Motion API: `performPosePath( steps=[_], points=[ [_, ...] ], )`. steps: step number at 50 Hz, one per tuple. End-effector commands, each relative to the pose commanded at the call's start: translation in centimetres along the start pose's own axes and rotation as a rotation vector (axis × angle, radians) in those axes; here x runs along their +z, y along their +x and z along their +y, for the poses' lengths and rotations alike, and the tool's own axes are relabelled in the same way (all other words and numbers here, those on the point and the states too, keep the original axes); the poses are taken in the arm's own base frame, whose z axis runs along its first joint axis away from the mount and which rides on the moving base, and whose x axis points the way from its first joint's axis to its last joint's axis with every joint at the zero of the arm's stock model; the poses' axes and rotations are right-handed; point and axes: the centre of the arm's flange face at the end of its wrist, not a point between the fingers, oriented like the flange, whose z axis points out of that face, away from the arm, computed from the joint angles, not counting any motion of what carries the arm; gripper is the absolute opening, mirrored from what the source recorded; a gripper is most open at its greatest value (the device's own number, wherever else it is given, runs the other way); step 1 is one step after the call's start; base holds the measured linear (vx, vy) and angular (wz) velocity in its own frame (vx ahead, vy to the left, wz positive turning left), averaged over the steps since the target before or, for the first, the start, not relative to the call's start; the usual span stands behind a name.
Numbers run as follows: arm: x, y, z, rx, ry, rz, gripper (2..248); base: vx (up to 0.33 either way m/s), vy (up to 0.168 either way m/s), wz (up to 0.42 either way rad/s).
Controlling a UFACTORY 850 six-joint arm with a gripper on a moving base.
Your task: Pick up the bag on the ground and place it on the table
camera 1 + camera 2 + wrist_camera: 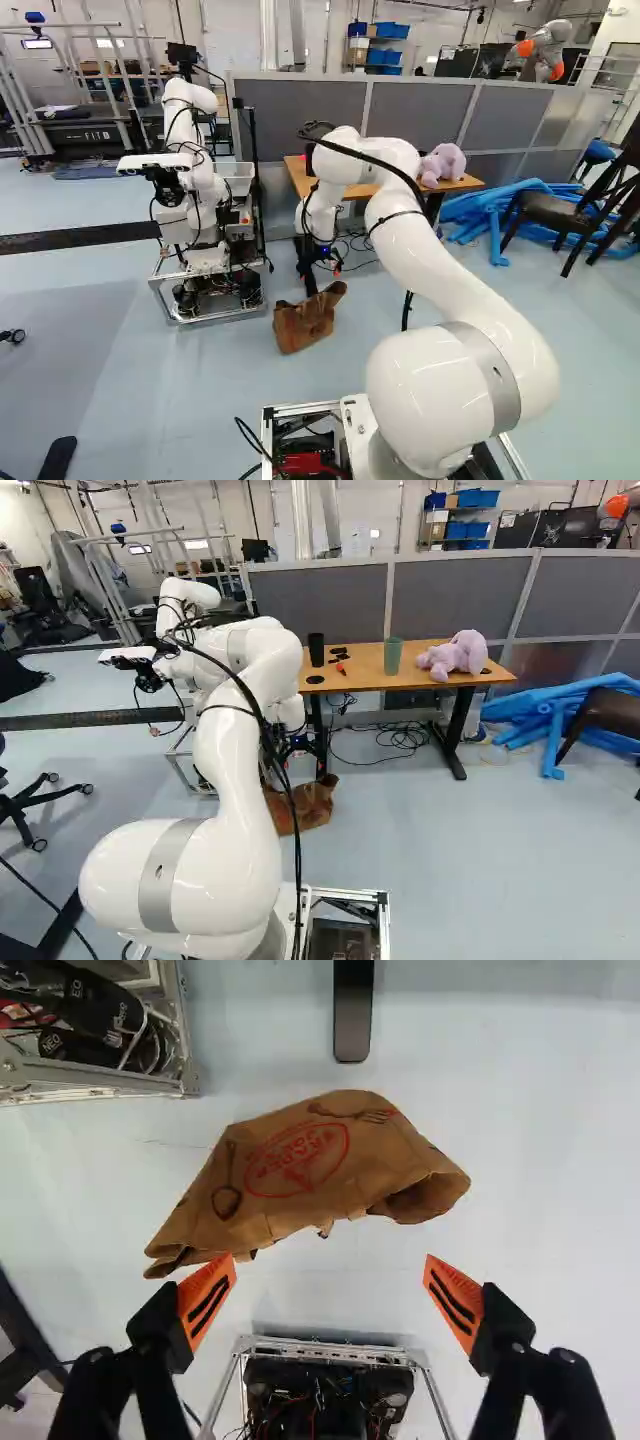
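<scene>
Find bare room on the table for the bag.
Right base view: table bare between small dark pieces and green cup, and in front of it. Crowded: left end, with black cup, dark disc, those pieces; right, under purple plush.

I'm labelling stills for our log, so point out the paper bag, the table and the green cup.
Paper bag point(295, 1168): wrist view, middle of its printed side.
Table point(364, 670): right base view, bare top beside the cup.
Green cup point(393, 657): right base view, middle of its side.

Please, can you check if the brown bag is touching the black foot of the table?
Apart. The wrist view shows it: a strip of bare floor lies between the bag and the end of the table foot.
</scene>
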Motion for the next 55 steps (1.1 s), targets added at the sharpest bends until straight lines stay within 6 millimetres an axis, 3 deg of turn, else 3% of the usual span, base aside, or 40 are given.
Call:
performPosePath(
  steps=[21, 55],
  points=[
    [3.2, 0.3, 0.0, 0.011, 0.000, -0.015, 247, 0.000, 0.000, 0.000],
    [8.5, 0.5, 0.0, 0.348, -0.006, -0.034, 247, 0.000, 0.000, 0.000]
  ],
)
